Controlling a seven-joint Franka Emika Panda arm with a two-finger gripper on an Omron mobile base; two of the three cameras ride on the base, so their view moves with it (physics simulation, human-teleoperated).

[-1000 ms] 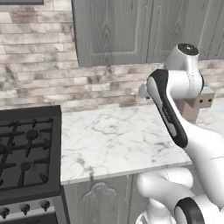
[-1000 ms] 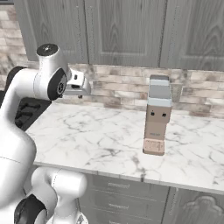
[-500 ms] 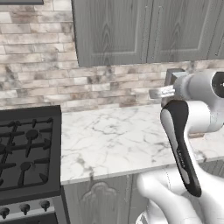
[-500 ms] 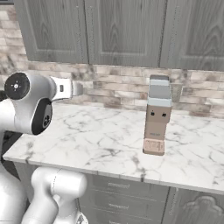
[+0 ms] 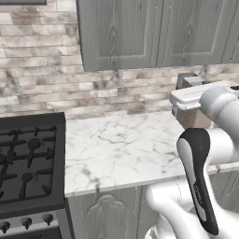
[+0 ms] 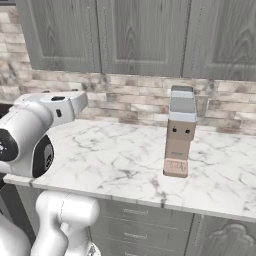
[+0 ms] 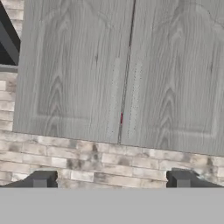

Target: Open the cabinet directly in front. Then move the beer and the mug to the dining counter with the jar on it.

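Gripper (image 7: 111, 179) fingers (image 7: 40, 179) spread wide, nothing between them, aimed at cabinet (image 7: 122, 70). Both cabinet doors shut, slim bar handles either side of centre seam, above brick backsplash (image 7: 87, 159). Marble worktop (image 5: 121, 144) below, beside black stove (image 5: 28, 163). Coffee machine (image 6: 179, 132) upright on worktop.

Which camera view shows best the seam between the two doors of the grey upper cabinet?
The hand view: the cabinet faces it squarely, both doors shut, with the seam and slim handles central. The left base view shows the doors at an angle; the right base view shows just their lower halves.
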